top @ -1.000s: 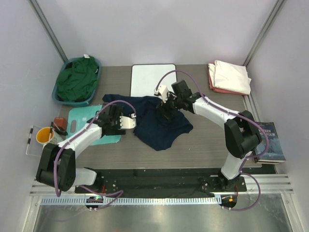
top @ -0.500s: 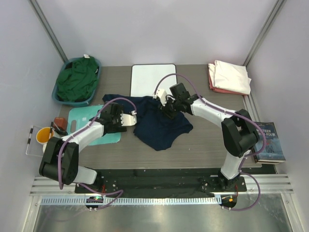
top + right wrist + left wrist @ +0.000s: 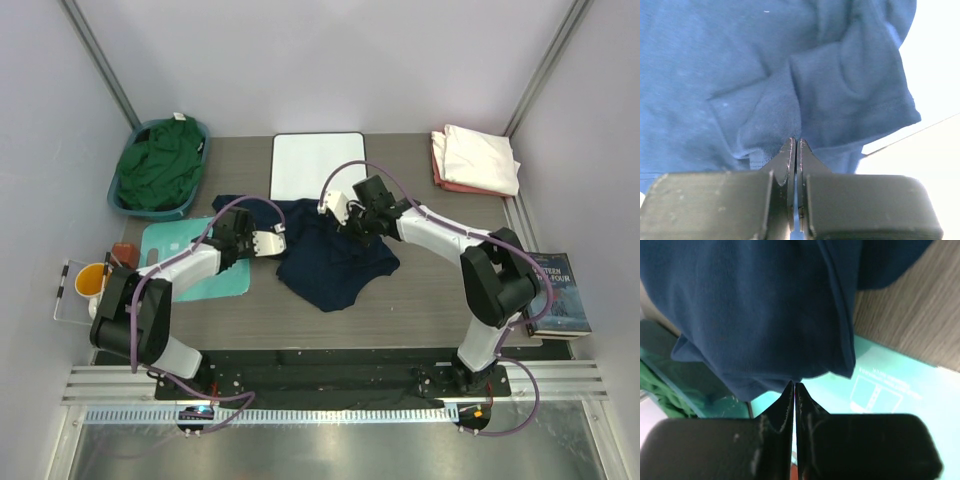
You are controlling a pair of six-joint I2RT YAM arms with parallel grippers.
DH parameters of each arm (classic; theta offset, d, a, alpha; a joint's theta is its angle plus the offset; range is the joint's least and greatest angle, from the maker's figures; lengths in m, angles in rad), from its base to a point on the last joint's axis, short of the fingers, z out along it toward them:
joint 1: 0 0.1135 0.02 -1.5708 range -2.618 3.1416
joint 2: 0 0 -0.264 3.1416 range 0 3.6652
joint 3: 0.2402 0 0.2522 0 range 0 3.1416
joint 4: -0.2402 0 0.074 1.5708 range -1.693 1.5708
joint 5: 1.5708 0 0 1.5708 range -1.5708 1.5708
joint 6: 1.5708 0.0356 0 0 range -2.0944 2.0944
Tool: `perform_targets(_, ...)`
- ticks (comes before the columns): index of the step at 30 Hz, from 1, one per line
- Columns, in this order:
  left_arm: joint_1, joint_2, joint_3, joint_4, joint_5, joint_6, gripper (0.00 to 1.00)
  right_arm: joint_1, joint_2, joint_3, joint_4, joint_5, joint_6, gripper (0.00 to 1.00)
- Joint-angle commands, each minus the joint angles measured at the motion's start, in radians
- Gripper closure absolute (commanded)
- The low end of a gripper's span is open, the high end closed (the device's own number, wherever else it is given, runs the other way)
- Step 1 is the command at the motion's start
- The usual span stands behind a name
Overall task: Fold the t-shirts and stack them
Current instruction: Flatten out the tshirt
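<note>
- While the navy t-shirt (image 3: 335, 262) lies crumpled near the middle of the table (image 3: 430, 295), both arms reach in over it, one from each side.
- The left claw (image 3: 281, 239) is closed, its fingers pressed together on the shirt's left edge, where the cloth overhangs the teal mat (image 3: 170, 250); the left wrist view shows the tips (image 3: 794, 386) meeting at the hem.
- The right claw (image 3: 346, 216) is closed too, pinching a raised fold of the same shirt at its far side, just beside the white board (image 3: 315, 160); the right wrist view shows the tips (image 3: 794, 143) buried in the wrinkle.
- A green t-shirt (image 3: 160, 165) is bunched in a basket (image 3: 114, 195) at the far left corner.
- A cream-white t-shirt (image 3: 482, 158) lies folded on a salmon-pink t-shirt (image 3: 438, 160) at the far right corner.
</note>
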Motion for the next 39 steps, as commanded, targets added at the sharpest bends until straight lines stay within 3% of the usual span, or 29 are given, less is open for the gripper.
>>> perform_targets(1, -0.003, 0.034, 0.067, 0.035, -0.009, -0.057, 1.00, -0.002, -0.087, 0.066, 0.022, 0.135, -0.140, 0.99)
perform_targets(5, -0.003, 0.030, 0.080, 0.035, -0.005, -0.055, 1.00, -0.002, -0.114, 0.083, 0.051, 0.216, -0.256, 0.99)
perform_targets(8, -0.003, 0.027, 0.085, 0.035, -0.003, -0.052, 1.00, -0.002, -0.129, 0.067, 0.164, 0.317, -0.292, 0.99)
perform_targets(9, -0.004, 0.025, 0.087, 0.033, -0.003, -0.052, 1.00, -0.002, -0.129, 0.064, 0.218, 0.340, -0.298, 0.91)
perform_targets(10, -0.006, 0.027, 0.088, 0.033, -0.006, -0.055, 1.00, -0.002, -0.127, 0.054, 0.243, 0.360, -0.303, 0.77)
perform_targets(11, -0.008, 0.028, 0.090, 0.033, -0.011, -0.055, 1.00, -0.002, -0.121, 0.046, 0.266, 0.392, -0.312, 0.45)
perform_targets(14, -0.017, 0.028, 0.093, 0.033, -0.026, -0.061, 0.93, -0.002, -0.120, 0.020, 0.336, 0.446, -0.323, 0.25)
perform_targets(16, -0.018, 0.021, 0.093, 0.030, -0.029, -0.063, 0.89, -0.002, -0.124, -0.002, 0.388, 0.475, -0.307, 0.20)
perform_targets(19, -0.023, 0.005, 0.090, 0.019, -0.035, -0.067, 0.87, -0.004, -0.156, -0.014, 0.328, 0.462, -0.280, 0.20)
perform_targets(20, -0.023, -0.001, 0.084, 0.018, -0.037, -0.064, 0.87, -0.010, -0.169, -0.016, 0.285, 0.433, -0.267, 0.27)
perform_targets(24, -0.023, -0.021, 0.071, 0.016, -0.037, -0.047, 0.87, -0.027, -0.207, 0.043, -0.127, 0.140, -0.189, 0.38)
perform_targets(26, -0.023, -0.025, 0.070, 0.016, -0.037, -0.043, 0.87, -0.056, -0.203, 0.047, -0.211, 0.045, -0.048, 0.44)
perform_targets(31, -0.024, -0.027, 0.073, 0.013, -0.037, -0.038, 0.87, -0.126, -0.247, -0.109, -0.217, -0.196, 0.130, 0.45)
perform_targets(39, -0.024, -0.041, 0.080, 0.004, -0.037, -0.005, 0.86, -0.252, -0.203, -0.212, -0.089, -0.345, 0.368, 0.37)
